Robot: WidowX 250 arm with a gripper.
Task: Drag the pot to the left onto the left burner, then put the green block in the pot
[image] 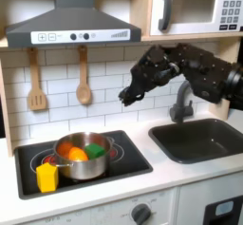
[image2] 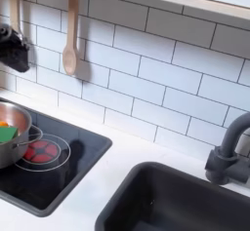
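The shiny pot [image: 84, 159] stands on the black cooktop [image: 133, 162], over its left and middle part. Thin rings of the left burner [image: 38, 159] show just beyond the pot's left side. Inside the pot lies the green block [image: 96, 151] beside an orange round piece [image: 75, 153]. In the second exterior view the pot [image2: 12, 149] is cut by the left edge, with the green block [image2: 7, 134] in it. My gripper [image: 129, 96] hangs in the air above and to the right of the pot, open and empty. A black part of it [image2: 14, 48] shows at the second exterior view's left edge.
A yellow block [image: 47, 176] stands at the cooktop's front left, touching the pot. A red-ringed burner [image2: 41, 152] lies bare to the pot's right. The sink [image: 204, 139] and faucet [image: 180, 102] are at the right. A spatula [image: 36, 82] and spoon [image: 84, 77] hang on the wall.
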